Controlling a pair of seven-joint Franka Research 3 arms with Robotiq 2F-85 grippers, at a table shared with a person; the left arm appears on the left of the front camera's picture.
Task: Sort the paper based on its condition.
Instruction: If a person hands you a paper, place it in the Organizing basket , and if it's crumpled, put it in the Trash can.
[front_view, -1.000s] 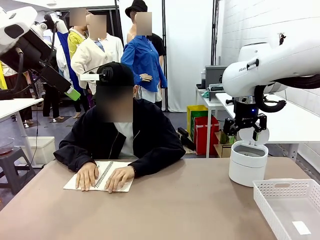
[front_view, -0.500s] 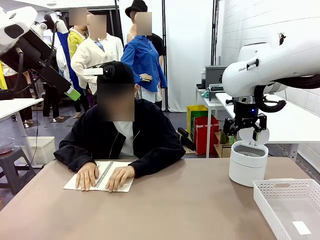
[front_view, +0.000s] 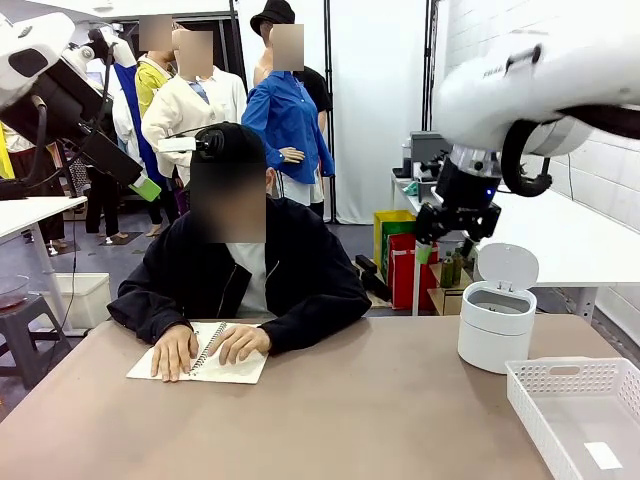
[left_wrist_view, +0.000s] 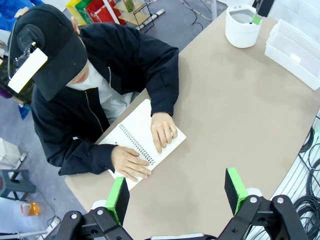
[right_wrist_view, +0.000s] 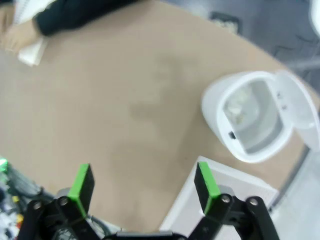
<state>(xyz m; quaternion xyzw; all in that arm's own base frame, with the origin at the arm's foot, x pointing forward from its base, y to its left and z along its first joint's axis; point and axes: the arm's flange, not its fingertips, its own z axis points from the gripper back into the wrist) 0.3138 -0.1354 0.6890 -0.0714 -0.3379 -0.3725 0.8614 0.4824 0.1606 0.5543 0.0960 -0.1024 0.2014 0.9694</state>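
Paper, one crumpled white wad as far as the blurred right wrist view showed, lay inside the bin.

One broad table with a smooth, matt brown top and a rounded edge carried everything. One person in a dark jacket and black cap sat at its far side. Two white arms came in from either side. One spiral-bound notebook lay open and flat, its pages plain white, with one hand and the other hand resting on it. One rectangular white plastic tray with latticed walls stood at the right corner, and a single flat white slip lay on its floor. Just beside the tray stood one round, smooth white bin, its disc-shaped lid tipped upright behind the opening.

Both pincers were black with green pads. The left gripper hung high above the table with its fingers spread wide and nothing between them. The right gripper was likewise spread wide and empty.

Half a second before, the right gripper had hung directly over the bin's mouth, hiding part of the lid. It had since risen and swung towards the picture's left, clear of the bin. The hand on the right-hand page had shifted slightly.
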